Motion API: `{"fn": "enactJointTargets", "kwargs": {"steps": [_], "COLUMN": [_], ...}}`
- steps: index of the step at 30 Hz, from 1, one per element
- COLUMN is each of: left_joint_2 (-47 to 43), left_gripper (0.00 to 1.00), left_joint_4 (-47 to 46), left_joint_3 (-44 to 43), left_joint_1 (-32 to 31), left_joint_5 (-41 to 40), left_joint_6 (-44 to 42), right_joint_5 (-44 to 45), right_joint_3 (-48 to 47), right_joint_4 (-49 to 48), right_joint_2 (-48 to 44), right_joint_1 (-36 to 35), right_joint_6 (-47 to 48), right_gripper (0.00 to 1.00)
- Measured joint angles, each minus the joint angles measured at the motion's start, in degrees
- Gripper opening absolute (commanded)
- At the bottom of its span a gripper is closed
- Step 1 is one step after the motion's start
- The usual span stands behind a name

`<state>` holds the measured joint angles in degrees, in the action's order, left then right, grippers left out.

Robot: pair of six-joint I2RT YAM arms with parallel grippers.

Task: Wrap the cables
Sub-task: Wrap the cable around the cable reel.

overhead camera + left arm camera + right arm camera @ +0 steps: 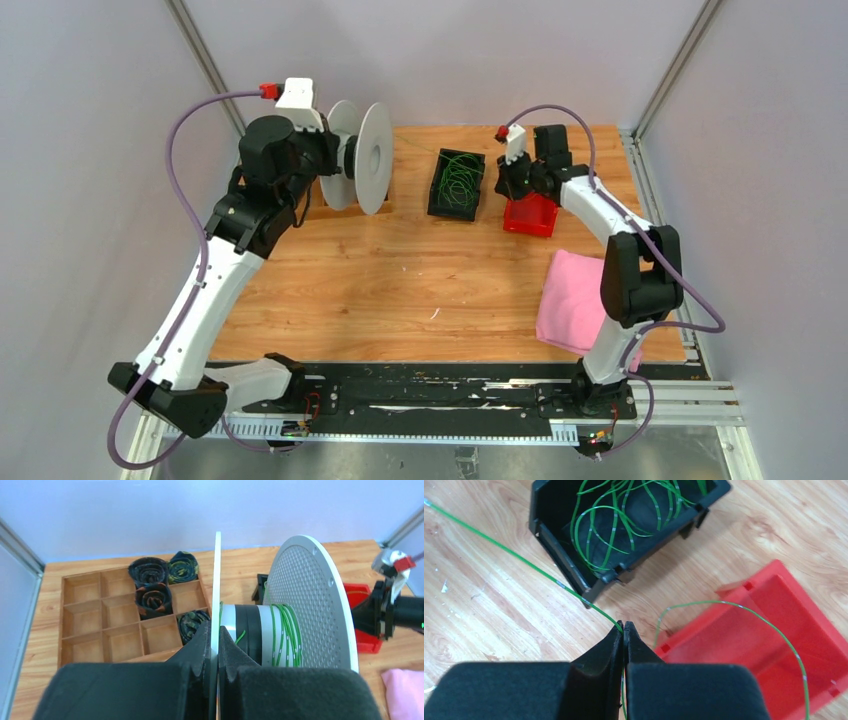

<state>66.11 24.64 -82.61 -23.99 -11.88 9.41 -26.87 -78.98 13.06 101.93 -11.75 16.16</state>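
Observation:
The grey spool (372, 157) is held up on edge at the back left. My left gripper (215, 630) is shut on its thin near flange (217, 575). Green cable turns (286, 635) lie wound on the hub beside the perforated far flange (312, 600). My right gripper (623, 625) is shut on one green cable (524, 560), which runs taut up and to the left over the wood. Another stretch of cable (744, 611) arcs over the red bin (769, 645). More green cables (614, 520) curl in loops inside the black bin (555, 542). In the top view the right gripper (510, 185) hangs between the two bins.
A wooden compartment tray (85, 615) holding dark cord bundles (150, 572) sits behind the spool. The black bin (457, 185) and red bin (530, 215) stand side by side at the back. A pink cloth (572, 300) lies at the right edge.

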Motion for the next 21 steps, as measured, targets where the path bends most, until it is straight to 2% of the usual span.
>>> {"fn": "enactJointTargets", "kwargs": {"steps": [9,21], "left_joint_2": [5.8,10.0], "left_gripper": [0.00,0.00], "left_joint_4": [2.3,3.5], "left_joint_3": [-6.0,-12.1], "left_joint_1": [0.1,0.1], "left_joint_5": [-7.8,-11.4], "left_joint_6": [0.9,3.7], "right_joint_5": [0.4,1.4], "right_joint_3": [4.4,5.5], "right_joint_4": [-2.9,-4.4], "right_joint_2": [1.9,4.7], "right_joint_1": [-7.1,-14.3], "right_joint_6": [-0.1,-0.4], "right_gripper": [0.01,0.01]}}
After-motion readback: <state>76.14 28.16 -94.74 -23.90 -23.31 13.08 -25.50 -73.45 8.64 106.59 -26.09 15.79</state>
